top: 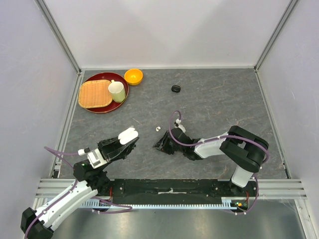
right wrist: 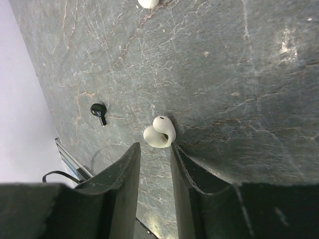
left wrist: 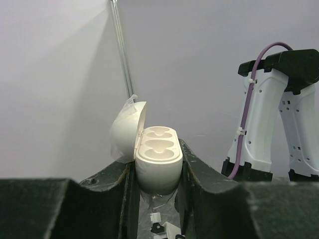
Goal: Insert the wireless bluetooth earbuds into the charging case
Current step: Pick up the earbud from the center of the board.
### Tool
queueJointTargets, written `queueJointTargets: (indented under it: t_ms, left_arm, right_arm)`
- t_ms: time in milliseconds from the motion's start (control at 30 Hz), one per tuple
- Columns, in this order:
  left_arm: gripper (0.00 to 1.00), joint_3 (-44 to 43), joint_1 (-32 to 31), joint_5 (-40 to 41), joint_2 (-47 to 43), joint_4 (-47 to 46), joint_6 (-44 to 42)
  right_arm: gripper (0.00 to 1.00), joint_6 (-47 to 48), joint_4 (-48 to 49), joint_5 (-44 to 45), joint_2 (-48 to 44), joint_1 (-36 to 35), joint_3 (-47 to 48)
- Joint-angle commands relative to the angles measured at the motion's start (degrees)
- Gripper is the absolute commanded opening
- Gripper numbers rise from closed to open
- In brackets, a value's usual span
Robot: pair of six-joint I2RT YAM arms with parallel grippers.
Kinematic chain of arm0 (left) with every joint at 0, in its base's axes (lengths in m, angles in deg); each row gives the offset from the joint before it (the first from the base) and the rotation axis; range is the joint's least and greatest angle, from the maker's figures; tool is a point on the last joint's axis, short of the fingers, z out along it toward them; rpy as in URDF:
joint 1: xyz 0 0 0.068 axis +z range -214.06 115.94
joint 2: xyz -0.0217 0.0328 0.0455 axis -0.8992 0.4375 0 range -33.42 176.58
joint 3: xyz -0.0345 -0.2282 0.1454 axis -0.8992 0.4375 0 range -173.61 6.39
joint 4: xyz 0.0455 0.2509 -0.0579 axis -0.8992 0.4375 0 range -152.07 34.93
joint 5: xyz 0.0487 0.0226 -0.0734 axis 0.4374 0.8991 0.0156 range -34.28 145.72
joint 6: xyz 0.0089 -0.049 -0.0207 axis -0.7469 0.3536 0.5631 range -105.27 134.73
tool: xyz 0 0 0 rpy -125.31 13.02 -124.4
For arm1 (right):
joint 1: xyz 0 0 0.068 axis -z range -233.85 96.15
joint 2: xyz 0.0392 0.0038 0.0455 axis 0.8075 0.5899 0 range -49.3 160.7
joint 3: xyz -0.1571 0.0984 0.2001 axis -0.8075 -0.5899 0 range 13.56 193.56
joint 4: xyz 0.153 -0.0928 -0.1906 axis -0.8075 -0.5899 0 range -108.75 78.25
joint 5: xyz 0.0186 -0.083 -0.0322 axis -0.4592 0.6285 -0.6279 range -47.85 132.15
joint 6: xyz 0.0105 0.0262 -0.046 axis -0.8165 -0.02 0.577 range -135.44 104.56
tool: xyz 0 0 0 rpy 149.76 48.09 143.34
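My left gripper is shut on the white charging case, raised above the table. Its lid is swung open to the left and both of its wells are empty. In the right wrist view a white earbud lies on the table just past my right gripper. It touches the tip of the right-hand finger; the jaws stand apart with nothing between them. A black earbud lies further left. Another small white earbud shows in the top view, above my right gripper.
A black case sits toward the back centre. At the back left are a red tray with a woven mat and a cup, and an orange bowl. Walls enclose the table.
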State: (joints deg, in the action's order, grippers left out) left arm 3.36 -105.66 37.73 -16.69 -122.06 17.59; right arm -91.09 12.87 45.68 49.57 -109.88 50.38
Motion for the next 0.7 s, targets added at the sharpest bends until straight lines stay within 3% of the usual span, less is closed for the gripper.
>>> queueJointTargets:
  t_ms: [0,400,600,667]
  left_arm:
    - [0.02,4.1,-0.2,1.7,-0.8,-1.0,-2.6]
    - [0.02,4.2,-0.1,2.0,-1.4,-0.7,-2.7]
    - [0.02,4.3,-0.2,2.2,-1.9,-0.5,-2.6]
    - [0.02,4.4,-0.1,2.4,-2.1,-0.4,-2.7]
  right_arm:
    - [0.38,1.3,-2.7,2.2,0.2,-0.1,1.2]
    - [0.44,3.9,-11.3,6.6,-3.2,-0.9,3.7]
    - [0.43,4.3,-11.7,6.0,-1.3,-1.2,5.4]
    - [0.38,4.6,-13.4,7.0,-0.9,-1.5,6.2]
